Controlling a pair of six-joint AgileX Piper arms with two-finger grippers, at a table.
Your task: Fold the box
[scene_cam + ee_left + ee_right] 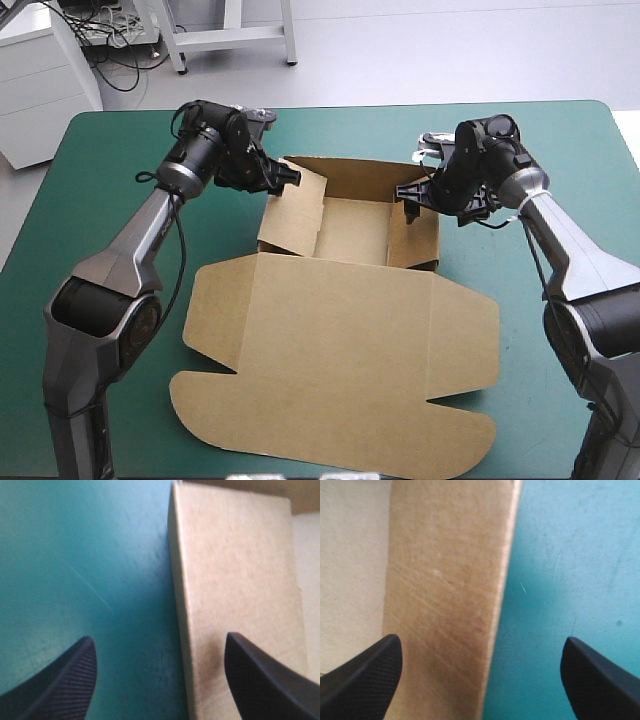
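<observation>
Plainly, the box (340, 330) is at mid-fold. Ahead of both pincers a tray with raised walls is formed, while the wide lid (330, 380) lies flat, stretching away from them toward the near edge.

The left pincer (159, 638) is spread open and nothing is gripped. The top edge of the left side wall (235, 580) runs between its fingers (60, 685), one finger over the bare surface (75, 555) and the other over board. The right pincer (481, 639) is likewise open and empty. The right side wall (445, 590) is set between its fingers, with board under one and bare surface under the other.

Such a straddle is judged to be chosen so that each wall can be pinched or pressed inward and held upright while the flaps are tucked. Whether any finger touches the board cannot be told.

The surface is covered in teal-green and is smooth apart from faint scratches seen under the pincers. To the outer side of each pincer only the teal-green is seen. Of the room, nothing bearing on the task is shown.
</observation>
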